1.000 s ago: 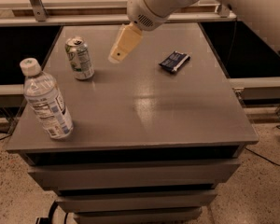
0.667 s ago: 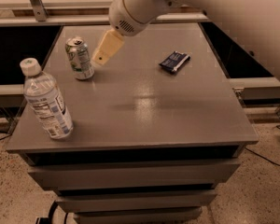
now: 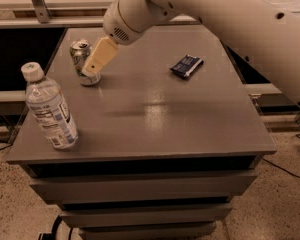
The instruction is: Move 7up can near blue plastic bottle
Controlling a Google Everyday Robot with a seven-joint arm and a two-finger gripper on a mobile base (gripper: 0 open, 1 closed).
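The 7up can (image 3: 80, 54) stands upright on the grey table (image 3: 160, 114) at its far left. The blue plastic bottle (image 3: 50, 109), clear with a white cap and a white-and-blue label, stands at the table's front left corner, well in front of the can. My gripper (image 3: 90, 69) reaches down from the upper right on the big white arm and is right at the can's front right side, covering part of it. It is open and does not grip the can.
A flat dark blue packet (image 3: 186, 65) lies on the table at the far right. The white arm (image 3: 230, 19) crosses above the table's back right. The table's left edge runs close to the can and the bottle.
My gripper has moved left and down from the middle of the table's back to the can. The can, the bottle and the packet have not moved.
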